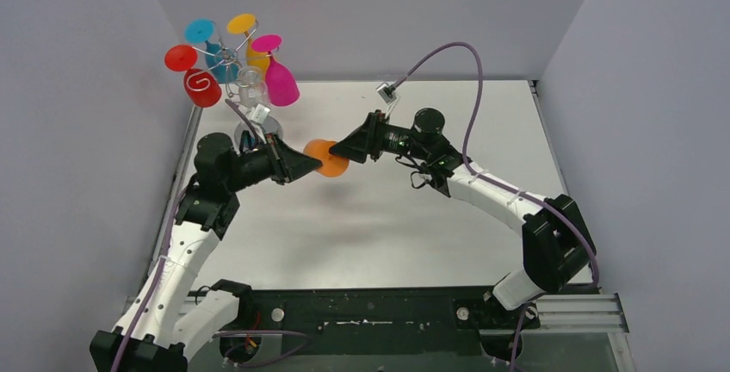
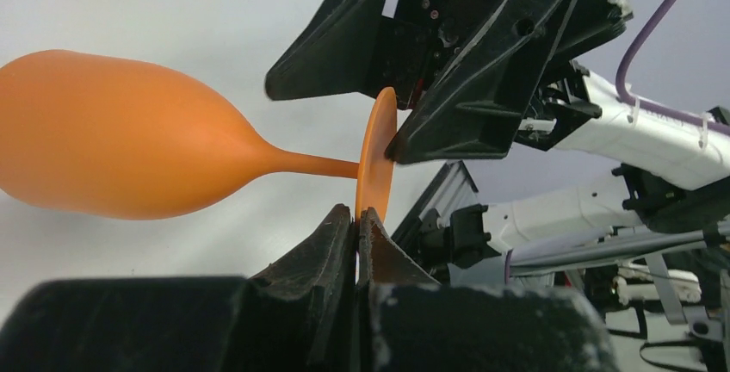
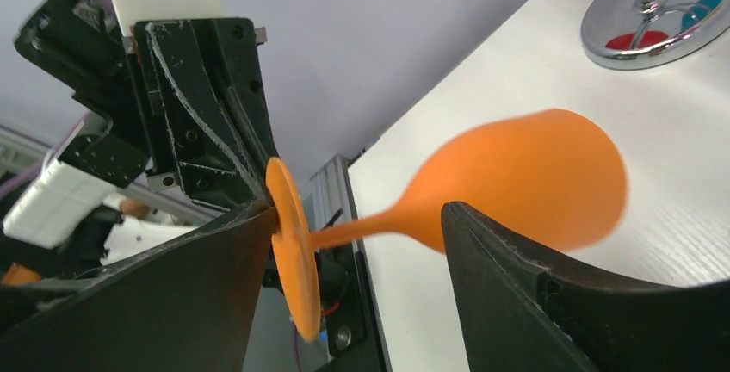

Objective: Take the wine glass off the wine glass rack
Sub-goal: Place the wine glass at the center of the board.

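Hanging sideways above the table (image 1: 387, 217), the orange glass (image 1: 327, 158) sits well apart from the rack (image 1: 225, 60). Left gripper (image 2: 359, 213) is clenched on the foot's lower rim. Right gripper (image 3: 357, 217) is spread wide, fingers straddling the stem, one against the foot.

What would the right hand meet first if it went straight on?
Probably the orange wine glass, whose foot stands between the right hand's open fingers; the left hand grips it just beyond.
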